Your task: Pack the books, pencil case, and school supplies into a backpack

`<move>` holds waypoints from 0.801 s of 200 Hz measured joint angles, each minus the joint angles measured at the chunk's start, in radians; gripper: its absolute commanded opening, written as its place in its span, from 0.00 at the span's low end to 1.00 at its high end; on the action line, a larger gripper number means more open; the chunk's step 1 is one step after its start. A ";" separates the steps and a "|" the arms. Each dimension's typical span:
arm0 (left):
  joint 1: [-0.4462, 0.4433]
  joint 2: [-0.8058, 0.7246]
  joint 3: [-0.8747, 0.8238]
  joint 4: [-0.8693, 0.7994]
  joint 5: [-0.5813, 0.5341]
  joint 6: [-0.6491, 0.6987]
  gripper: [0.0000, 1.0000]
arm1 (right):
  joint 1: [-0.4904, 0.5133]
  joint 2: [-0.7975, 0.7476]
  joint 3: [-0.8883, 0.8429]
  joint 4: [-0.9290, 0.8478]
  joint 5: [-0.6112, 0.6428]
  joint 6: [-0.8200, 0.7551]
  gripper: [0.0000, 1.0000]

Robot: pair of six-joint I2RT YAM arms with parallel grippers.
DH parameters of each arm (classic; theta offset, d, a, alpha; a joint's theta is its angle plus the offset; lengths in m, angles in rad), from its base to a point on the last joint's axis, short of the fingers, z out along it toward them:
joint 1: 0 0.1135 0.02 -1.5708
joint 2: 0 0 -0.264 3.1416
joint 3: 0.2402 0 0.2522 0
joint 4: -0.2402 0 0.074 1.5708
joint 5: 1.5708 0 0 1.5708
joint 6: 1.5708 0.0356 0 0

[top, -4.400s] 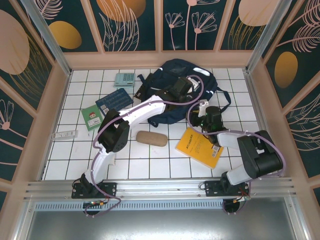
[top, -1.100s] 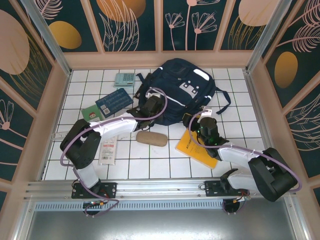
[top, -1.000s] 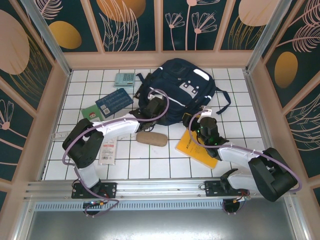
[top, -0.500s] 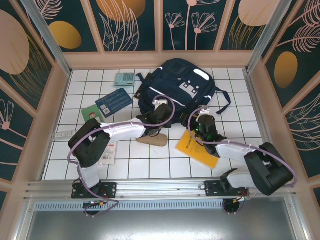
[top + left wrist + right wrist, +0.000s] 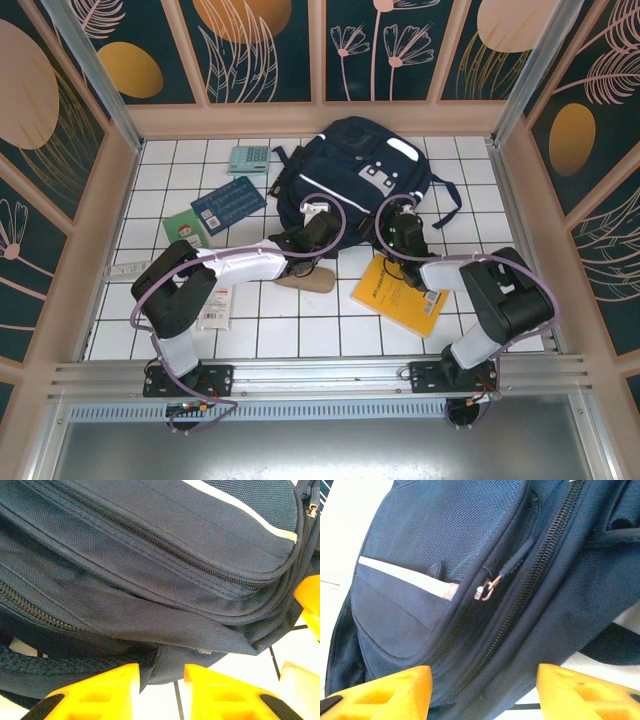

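The backpack [image 5: 350, 175] lies zipped at the far middle of the table [image 5: 300, 330]. My left gripper [image 5: 161, 674] is open at its near hem, and I should pull that taut. My right gripper [image 5: 482, 677] gapes wide before the zip pull [image 5: 487, 591]: close squarely on it, then drag along the track. Seconds ago the left one reached over the backpack's top; now it sits at the near edge.
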 measured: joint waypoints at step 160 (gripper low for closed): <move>0.000 -0.002 -0.022 0.068 0.039 0.000 0.31 | -0.001 -0.001 0.083 -0.067 -0.029 0.044 0.00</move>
